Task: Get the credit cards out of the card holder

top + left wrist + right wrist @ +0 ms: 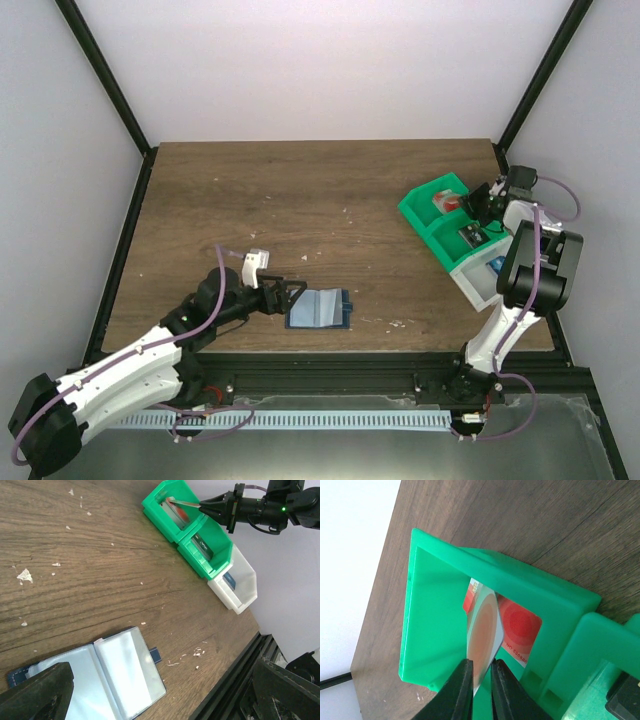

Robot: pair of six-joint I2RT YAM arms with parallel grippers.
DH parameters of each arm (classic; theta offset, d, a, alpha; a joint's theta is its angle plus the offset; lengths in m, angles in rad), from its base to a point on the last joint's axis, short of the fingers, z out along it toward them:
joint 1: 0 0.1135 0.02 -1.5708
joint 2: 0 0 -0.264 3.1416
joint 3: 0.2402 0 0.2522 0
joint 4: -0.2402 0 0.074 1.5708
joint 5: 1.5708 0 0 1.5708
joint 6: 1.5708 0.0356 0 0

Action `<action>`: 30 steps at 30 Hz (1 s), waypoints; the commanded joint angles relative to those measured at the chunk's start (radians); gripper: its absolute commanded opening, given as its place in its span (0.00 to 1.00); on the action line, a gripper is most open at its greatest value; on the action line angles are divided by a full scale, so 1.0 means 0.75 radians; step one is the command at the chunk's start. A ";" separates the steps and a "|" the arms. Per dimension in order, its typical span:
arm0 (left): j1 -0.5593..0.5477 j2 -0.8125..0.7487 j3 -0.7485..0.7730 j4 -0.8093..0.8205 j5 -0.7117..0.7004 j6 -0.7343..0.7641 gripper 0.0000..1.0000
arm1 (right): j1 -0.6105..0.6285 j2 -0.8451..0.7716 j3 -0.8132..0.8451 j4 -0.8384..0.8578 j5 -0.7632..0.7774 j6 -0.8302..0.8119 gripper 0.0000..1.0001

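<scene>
On the wooden table (330, 190), the right gripper (480, 667) hangs over the far green bin (435, 610). Its fingers are pinched on a pale glossy card (482, 630), held on edge above a red card (522, 625) lying inside. The next green bin (220, 555) holds a dark card (202, 545), and the white bin (240, 592) a blue card (229, 579). Well apart, the navy card holder (120, 670) lies open and flat by the left gripper (288, 298), whose fingers are spread wide with nothing between them. The emptying looks nearly done. The next move calls for parting the right fingers so the card drops cleanly within the bin's walls.
</scene>
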 commanded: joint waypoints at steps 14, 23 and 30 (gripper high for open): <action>0.001 -0.005 -0.026 0.028 0.008 -0.034 0.99 | -0.020 -0.004 0.087 -0.027 -0.004 0.028 0.22; 0.002 0.057 -0.014 0.073 0.049 -0.060 0.99 | -0.019 -0.072 0.047 -0.036 0.029 0.138 0.36; 0.000 0.078 -0.001 0.025 0.004 -0.050 0.99 | 0.017 -0.135 0.037 -0.076 -0.006 0.076 0.36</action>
